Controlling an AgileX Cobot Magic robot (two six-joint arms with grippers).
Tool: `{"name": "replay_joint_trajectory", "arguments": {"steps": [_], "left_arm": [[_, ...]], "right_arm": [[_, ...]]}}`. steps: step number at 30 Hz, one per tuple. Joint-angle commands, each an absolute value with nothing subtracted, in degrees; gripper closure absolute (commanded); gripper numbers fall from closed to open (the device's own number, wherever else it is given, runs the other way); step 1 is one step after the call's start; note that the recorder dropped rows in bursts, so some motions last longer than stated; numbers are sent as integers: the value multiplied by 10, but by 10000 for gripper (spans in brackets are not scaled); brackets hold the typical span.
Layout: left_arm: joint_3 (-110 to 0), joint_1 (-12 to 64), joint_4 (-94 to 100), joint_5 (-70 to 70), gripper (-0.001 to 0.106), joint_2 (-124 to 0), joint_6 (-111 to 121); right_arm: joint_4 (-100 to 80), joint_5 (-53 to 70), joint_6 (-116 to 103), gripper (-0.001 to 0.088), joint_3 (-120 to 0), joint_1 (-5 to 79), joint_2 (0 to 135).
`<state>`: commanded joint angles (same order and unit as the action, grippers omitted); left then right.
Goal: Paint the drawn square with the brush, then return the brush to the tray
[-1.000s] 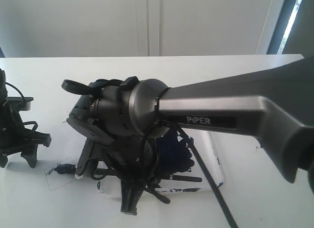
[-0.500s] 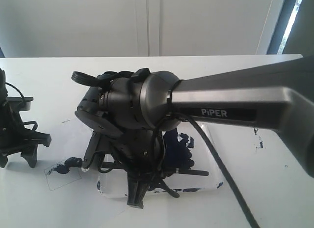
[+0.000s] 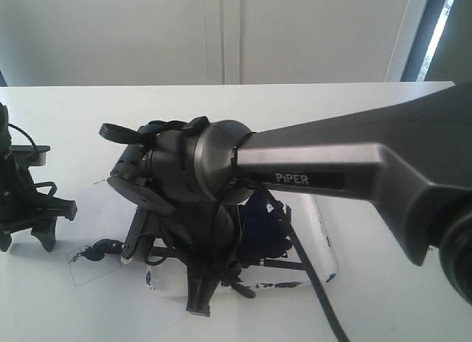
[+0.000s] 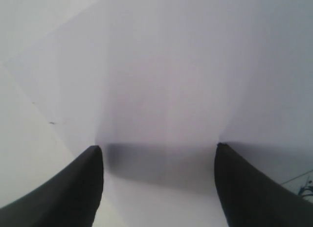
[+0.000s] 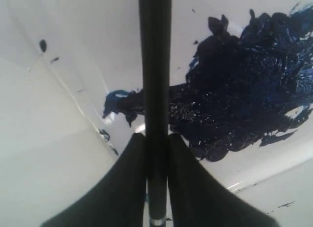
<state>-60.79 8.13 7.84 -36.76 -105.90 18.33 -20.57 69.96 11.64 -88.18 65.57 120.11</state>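
The drawn square [image 3: 96,268] is a faint pencil outline on the white paper, with a dark blue smear along its far edge. The paint-loaded tip of the brush [image 3: 107,247] rests on that smear. Its thin black handle [image 5: 155,65] runs back across the tray [image 3: 324,257], a white tray with a large blue-black blotch [image 5: 244,90]. My right gripper [image 3: 195,283] [image 5: 155,136] reaches across from the right and is shut on the handle. At the left edge, my left gripper [image 3: 26,237] [image 4: 159,146] stands open with nothing in it, over bare paper.
The right arm's thick grey link [image 3: 354,165] crosses the scene and hides much of the tray. A black cable [image 3: 313,283] hangs from it over the tray. Small paint flecks mark the tray's rim [image 5: 105,135]. A white wall stands behind the table.
The right arm swung a little right, then back left, dragging the brush tip across the square's far edge. The blue smear there has grown. The left gripper has not moved.
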Motion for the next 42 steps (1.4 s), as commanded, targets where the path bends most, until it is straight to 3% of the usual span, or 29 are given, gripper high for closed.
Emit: {"name": "replay_joint_trajectory", "arguments": {"steps": [42], "left_arm": [[-608,81,78,-371,377,-1076,182]], "right_arm": [[-156,700,139,868,-886,717,1178]]}}
